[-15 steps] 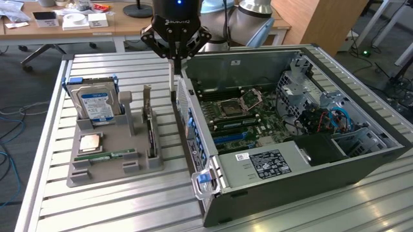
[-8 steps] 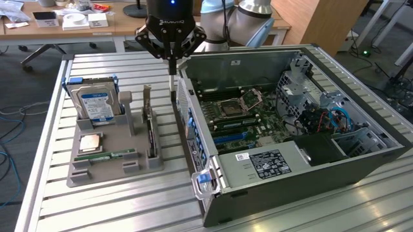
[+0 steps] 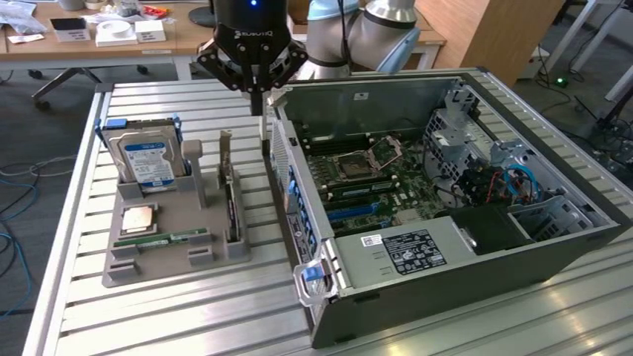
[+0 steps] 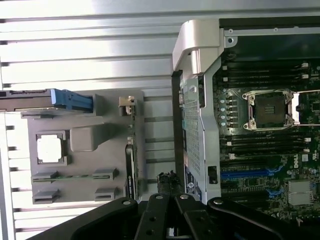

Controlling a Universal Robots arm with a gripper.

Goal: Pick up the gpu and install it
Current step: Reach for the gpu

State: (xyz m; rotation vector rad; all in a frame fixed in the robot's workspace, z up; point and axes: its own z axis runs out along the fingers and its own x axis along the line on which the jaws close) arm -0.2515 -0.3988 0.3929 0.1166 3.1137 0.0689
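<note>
**One Brand Name and One Logo Legible**

The name ROBOTIQ runs in pale letters across the black body of the gripper [image 3: 256,104], at twelve o'clock in the exterior view. In the wrist view, a round mark that looks like the Dell logo is printed on the motherboard [image 4: 270,147]. The hard drive [image 3: 148,156], at nine o'clock from the computer case [image 3: 465,297], carries a blue and white label with unreadable print. The power supply [image 3: 416,251], at five o'clock, bears a black label with white print too fine to read. The same goes for the small white sticker [image 3: 371,239] beside it.
</note>
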